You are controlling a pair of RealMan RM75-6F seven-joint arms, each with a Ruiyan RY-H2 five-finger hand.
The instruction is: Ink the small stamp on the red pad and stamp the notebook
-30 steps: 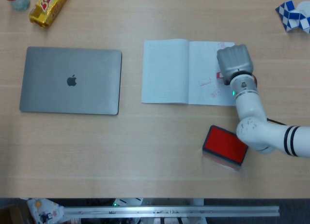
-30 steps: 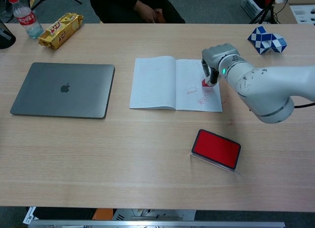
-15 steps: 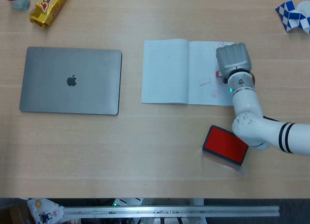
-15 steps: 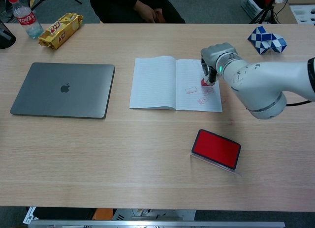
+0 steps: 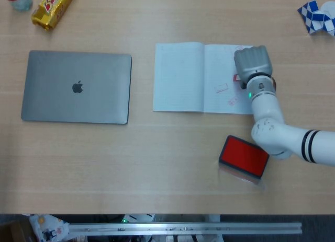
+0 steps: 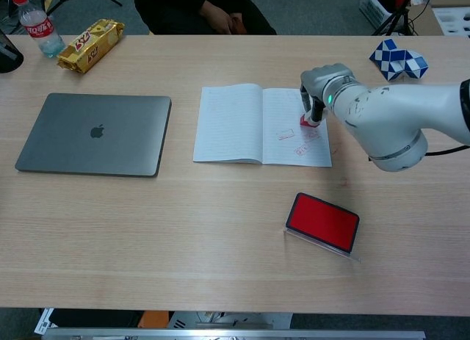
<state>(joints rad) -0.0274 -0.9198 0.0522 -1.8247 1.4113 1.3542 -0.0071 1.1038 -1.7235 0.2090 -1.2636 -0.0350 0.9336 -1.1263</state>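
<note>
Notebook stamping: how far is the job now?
Done: red prints already show on the notebook's right page, so earlier inking happened. In hand: the right hand holds the small stamp down at the page. Left: lifting it off; whether a new print has formed is hidden. The red pad lies open nearby.

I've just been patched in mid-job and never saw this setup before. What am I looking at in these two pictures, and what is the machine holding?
Both pictures come from the robot's own cameras: the head view looks straight down, the chest view looks across the table. The white arm ends in the right hand, which holds the small stamp on the right page of the open notebook, beside red marks already there. The red ink pad lies nearer the robot. A closed laptop lies to the left. The left hand is not in view.
</note>
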